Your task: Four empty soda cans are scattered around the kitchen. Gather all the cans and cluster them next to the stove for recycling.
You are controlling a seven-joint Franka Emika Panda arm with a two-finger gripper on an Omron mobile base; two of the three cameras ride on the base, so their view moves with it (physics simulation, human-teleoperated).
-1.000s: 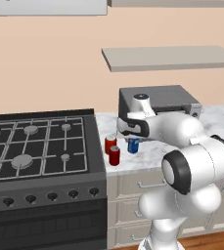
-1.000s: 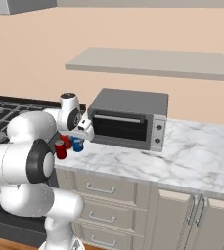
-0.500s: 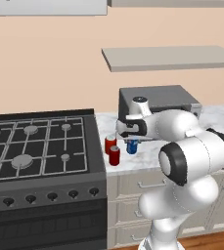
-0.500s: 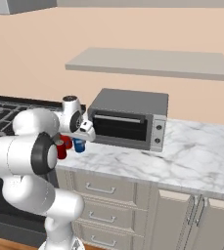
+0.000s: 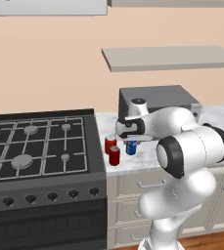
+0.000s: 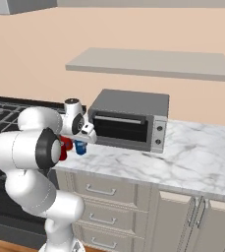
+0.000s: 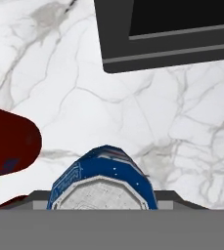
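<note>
A blue soda can (image 5: 131,148) stands upright under my hand on the marble counter, just right of two red soda cans (image 5: 110,144) (image 5: 114,156). Those red cans stand beside the right edge of the black stove (image 5: 35,146). My gripper (image 5: 131,141) points down and is shut on the blue can's top. I cannot tell whether the can's base touches the counter. From the right side, the blue can (image 6: 80,147) shows below the gripper (image 6: 82,141), with a red can (image 6: 63,146) partly hidden behind my arm. The hand view looks down on the blue can's silvery top (image 7: 103,176), with a red can (image 7: 8,141) at the left.
A grey countertop oven (image 5: 157,100) (image 6: 128,120) stands against the wall just behind the cans, and its dark door (image 7: 167,29) is close ahead of the hand. The marble counter (image 6: 197,157) stretches on to the right. A shelf (image 6: 148,61) hangs above.
The hand with the blue can has edged slightly left and down toward the red cans. The red cans have not moved.
</note>
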